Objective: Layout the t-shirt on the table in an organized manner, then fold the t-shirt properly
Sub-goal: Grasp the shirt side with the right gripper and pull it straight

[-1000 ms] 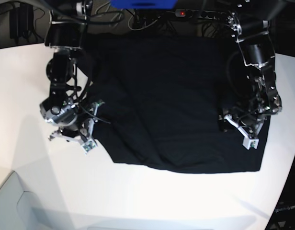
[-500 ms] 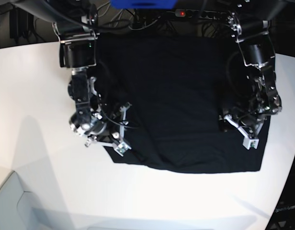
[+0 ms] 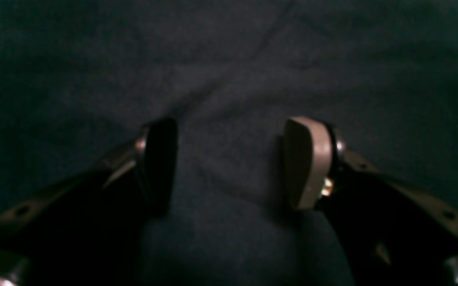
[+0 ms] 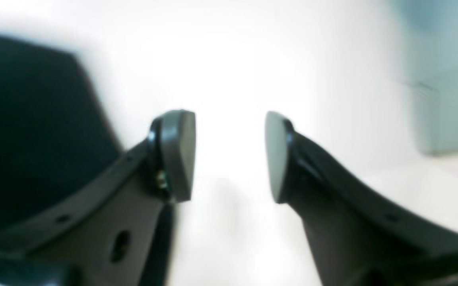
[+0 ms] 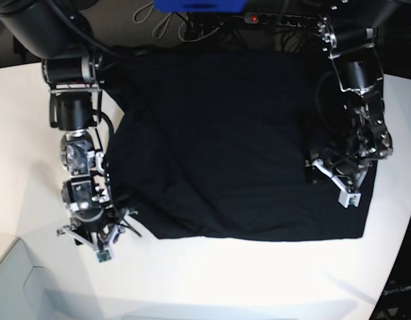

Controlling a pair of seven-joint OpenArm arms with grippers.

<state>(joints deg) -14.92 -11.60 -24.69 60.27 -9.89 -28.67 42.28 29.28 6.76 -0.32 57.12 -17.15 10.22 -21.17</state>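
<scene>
Fingers (image 3: 306, 163) of the left gripper (image 3: 229, 163) stand apart over the black t-shirt (image 5: 232, 147) spread on the white table (image 5: 32, 120) — the right gripper (image 4: 229, 155), parted and empty, hangs over bare tabletop just beside the shirt's edge.

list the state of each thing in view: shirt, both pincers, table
t-shirt: spread out on the table, wrinkled, not folded, not held
left pincer: open, low over the shirt cloth, gripping nothing
right pincer: open, empty, over bare table beside the shirt's edge
table: white, shirt lying on it
</scene>
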